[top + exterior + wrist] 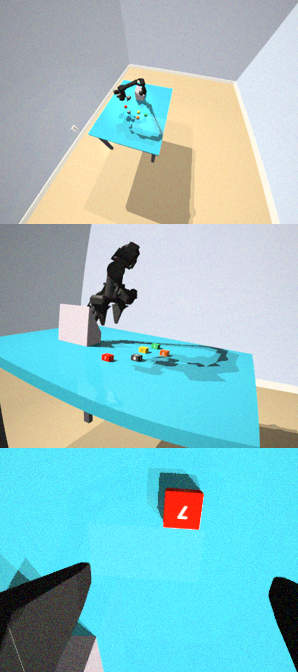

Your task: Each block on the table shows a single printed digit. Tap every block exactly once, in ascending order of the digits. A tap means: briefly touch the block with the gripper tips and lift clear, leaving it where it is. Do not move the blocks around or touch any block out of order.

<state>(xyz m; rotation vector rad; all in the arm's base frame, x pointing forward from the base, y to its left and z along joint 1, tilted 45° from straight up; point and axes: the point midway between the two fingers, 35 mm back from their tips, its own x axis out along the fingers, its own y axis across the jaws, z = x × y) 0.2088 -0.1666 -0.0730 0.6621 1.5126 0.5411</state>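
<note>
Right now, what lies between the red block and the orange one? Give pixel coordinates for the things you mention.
The black block (129,112) (136,358), roughly in line between red block (125,106) (107,357) (183,509) and orange block (138,117) (164,353); top and exterior views show it.

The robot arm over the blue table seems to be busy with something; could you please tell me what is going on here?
The arm's gripper is open and holds nothing, raised above the table. Five small numbered blocks lie there, apart from one another, to be tapped in ascending order. The wrist view shows the red 7 block beyond the fingertips, untouched by them.
</note>
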